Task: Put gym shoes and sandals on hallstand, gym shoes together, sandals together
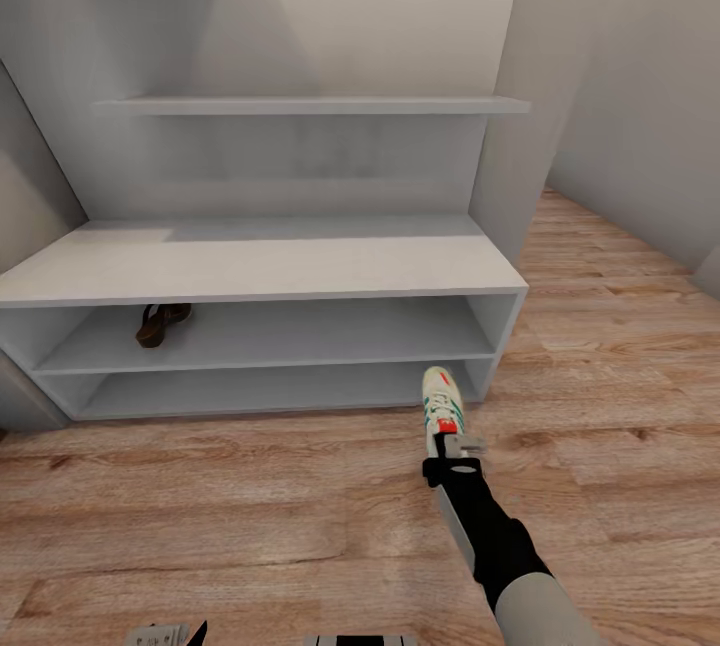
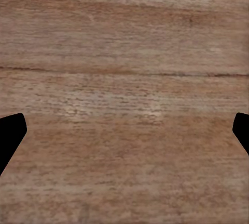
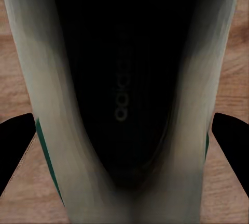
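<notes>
holding a gym shoe [image 1: 441, 404] by its heel end, the right pincer [image 1: 455, 448] is clamped on it, toe pointing at the lower slot of the hallstand [image 1: 260, 266], likely so it can slide straight in. the right arm stretches forward and low over the corridor floor [image 1: 620, 346]. one sandal [image 1: 160, 323] already lies on the middle shelf, far left. the left pincer [image 2: 124, 130] hangs apart over bare planks.

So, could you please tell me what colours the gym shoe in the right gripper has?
White gym shoe with green side stripes and a red-orange patch, clearest in the head view.
</notes>
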Motion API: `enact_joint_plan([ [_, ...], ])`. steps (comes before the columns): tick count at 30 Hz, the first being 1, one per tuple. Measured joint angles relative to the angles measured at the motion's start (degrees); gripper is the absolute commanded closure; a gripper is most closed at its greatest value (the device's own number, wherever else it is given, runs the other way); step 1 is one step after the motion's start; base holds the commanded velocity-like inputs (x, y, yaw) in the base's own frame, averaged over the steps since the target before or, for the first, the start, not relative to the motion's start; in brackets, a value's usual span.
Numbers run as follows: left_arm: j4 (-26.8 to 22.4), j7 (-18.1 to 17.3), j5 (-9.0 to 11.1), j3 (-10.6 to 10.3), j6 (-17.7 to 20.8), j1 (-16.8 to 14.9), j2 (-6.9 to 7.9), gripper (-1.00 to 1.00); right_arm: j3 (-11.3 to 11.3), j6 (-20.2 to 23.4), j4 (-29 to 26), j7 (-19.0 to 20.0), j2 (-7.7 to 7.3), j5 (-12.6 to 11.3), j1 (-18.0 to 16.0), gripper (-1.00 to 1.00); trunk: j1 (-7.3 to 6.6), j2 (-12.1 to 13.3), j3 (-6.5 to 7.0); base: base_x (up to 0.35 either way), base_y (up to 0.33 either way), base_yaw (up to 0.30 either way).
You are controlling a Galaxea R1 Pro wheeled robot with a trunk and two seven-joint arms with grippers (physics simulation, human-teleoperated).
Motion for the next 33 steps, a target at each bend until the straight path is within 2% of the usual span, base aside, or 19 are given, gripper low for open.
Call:
enact_joint_plan([
  [13, 0.26, 0.00, -0.02, -0.30, 0.00, 0.00, -0.10, -1.00, 0.22, 0.40, -3.39, -0.20, 0.45, -0.01, -0.51, 1.00, 0.00, 0.00, 0.00, 0.002, 0.000, 0.000],
  [17, 0.41, 0.00, -0.05, -0.05, 0.08, -0.03, -0.01, -1.00, 0.23, 0.47, -4.95, -0.20, 0.47, 0.03, -0.52, 1.00, -0.03, 0.00, 0.00, 0.184, 0.000, 0.000],
  [33, 0.43, 0.01, -0.02, -0.01, 0.06, 0.00, -0.10, -1.00, 0.23, 0.48, -5.17, -0.20, 0.49, -0.04, -0.51, 1.00, -0.02, 0.00, -0.33, 0.117, 0.000, 0.034],
])
